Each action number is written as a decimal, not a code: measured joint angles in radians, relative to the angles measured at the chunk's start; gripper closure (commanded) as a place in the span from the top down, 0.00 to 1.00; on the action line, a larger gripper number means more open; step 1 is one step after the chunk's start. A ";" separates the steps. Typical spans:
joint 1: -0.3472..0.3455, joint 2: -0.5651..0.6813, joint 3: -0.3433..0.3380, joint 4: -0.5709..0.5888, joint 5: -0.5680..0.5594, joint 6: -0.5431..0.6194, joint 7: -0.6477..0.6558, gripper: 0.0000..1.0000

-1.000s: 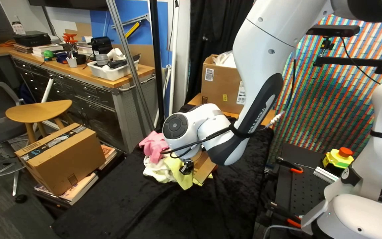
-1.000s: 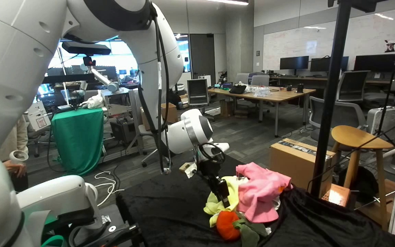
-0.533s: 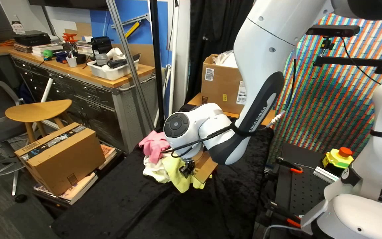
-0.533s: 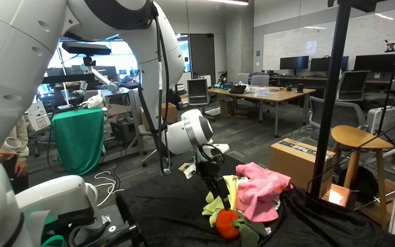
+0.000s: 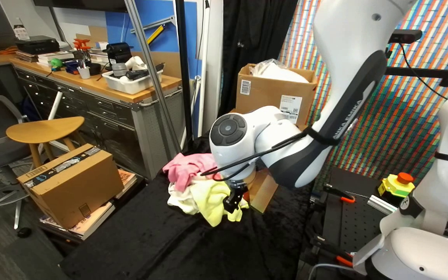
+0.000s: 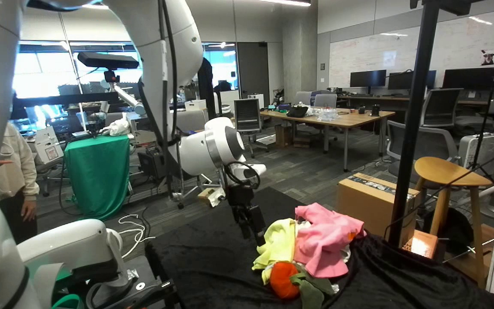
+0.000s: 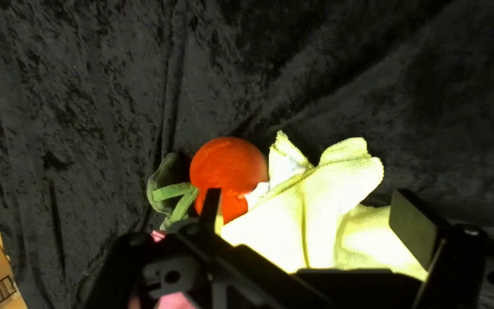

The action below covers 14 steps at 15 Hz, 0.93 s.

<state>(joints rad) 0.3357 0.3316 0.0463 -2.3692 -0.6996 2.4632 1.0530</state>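
While the gripper (image 7: pixel 309 212) stands with fingers spread wide, we see, in an exterior view, the yellow cloth (image 6: pixel 278 243) near it at four o'clock, a pink cloth (image 6: pixel 325 238) against that cloth's three-o'clock side and a red rounded thing (image 6: pixel 284 280) at its six.

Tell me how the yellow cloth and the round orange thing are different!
The yellow cloth is crumpled in folds, while the round orange thing looks plump and smooth. The yellow cloth spreads wider; the round orange thing is more compact. Both lie on the black cloth.
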 measured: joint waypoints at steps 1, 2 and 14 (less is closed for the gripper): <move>-0.008 -0.045 0.021 -0.033 0.027 0.002 -0.047 1.00; -0.015 -0.094 0.043 -0.069 0.062 0.002 -0.100 1.00; 0.037 -0.702 0.271 -0.380 0.616 -0.071 -0.600 1.00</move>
<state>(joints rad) 0.3730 -0.3706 0.3168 -2.7497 -0.0832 2.3926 0.4528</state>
